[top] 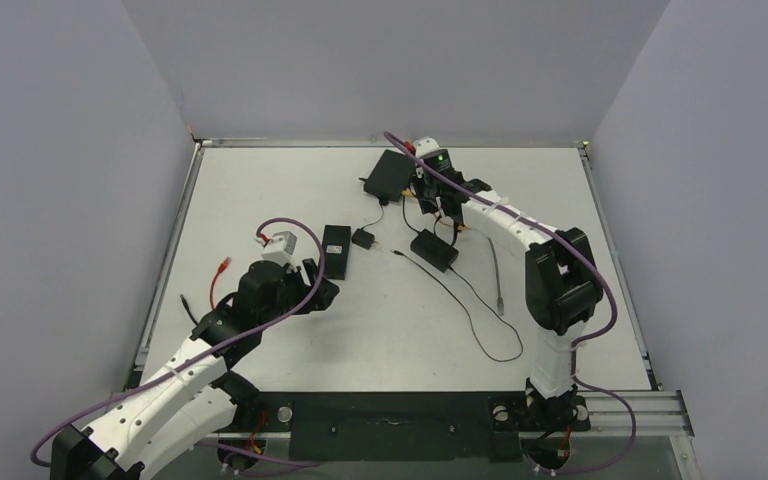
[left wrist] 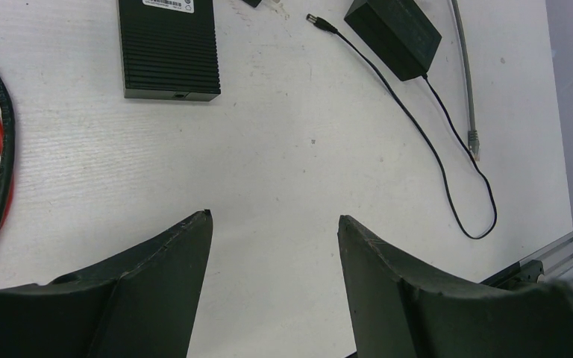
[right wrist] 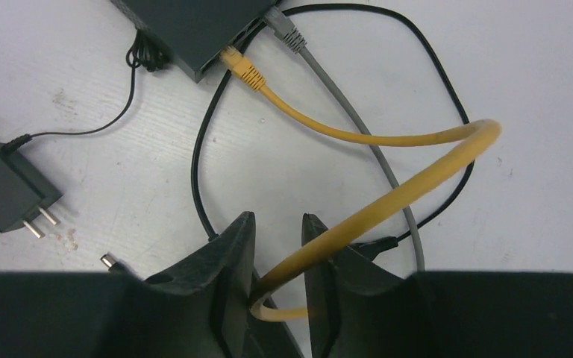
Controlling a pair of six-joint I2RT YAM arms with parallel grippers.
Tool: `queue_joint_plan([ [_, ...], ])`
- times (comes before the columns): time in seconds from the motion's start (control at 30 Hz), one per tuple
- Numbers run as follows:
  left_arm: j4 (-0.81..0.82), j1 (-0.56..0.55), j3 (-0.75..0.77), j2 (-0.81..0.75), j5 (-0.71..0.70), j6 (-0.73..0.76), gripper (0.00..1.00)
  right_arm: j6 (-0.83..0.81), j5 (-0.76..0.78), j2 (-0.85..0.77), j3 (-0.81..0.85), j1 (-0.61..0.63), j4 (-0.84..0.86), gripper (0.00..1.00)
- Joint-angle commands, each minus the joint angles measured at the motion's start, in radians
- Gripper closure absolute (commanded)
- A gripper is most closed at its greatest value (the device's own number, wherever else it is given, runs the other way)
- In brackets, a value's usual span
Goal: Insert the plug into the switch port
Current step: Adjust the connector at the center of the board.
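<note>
Hovering left gripper: fingers spread wide, nothing between them, bare table below.
black cable: runs off the left edge of the left wrist view, ends not visible.
ribbed black box: beyond the left gripper, flat on the table; far end cut off by the frame; white sticker with barcode-like print, too small to read.
power brick: right of the box, thin lead looping toward the near edge; barrel plug lying loose.
right gripper: narrow, opening around the yellow cable, which arcs out to the right and back.
yellow plug: at the port face of the switch, beside the grey plug — cannot tell if fully seated.
switch: mostly cut off by the frame top; no markings legible.
</note>
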Motion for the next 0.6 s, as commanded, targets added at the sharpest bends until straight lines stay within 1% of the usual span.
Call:
queue_joint_plan([
  [0.0, 0.047, 0.009, 0.013, 0.007, 0.014, 0.002, 0.40, -0.015, 0.065, 0.044, 0.088, -0.013, -0.010, 0.68],
  [0.1, 0.052, 0.011, 0.013, 0.010, 0.015, 0.002, 0.40, -0.032, 0.065, 0.040, 0.093, -0.015, -0.022, 0.61],
  [0.2, 0.060, 0.012, 0.015, 0.021, 0.018, 0.002, 0.40, -0.031, 0.062, 0.002, 0.072, -0.012, -0.021, 0.55],
  [0.4, 0.078, 0.014, 0.023, 0.053, 0.034, 0.004, 0.40, -0.023, 0.067, -0.106, -0.019, 0.025, -0.010, 0.48],
  [0.47, 0.085, 0.014, 0.021, 0.057, 0.040, 0.004, 0.40, -0.023, 0.082, -0.142, -0.057, 0.045, -0.010, 0.48],
  [0.57, 0.090, 0.014, 0.015, 0.059, 0.044, 0.001, 0.40, -0.023, 0.101, -0.183, -0.097, 0.069, -0.027, 0.44],
])
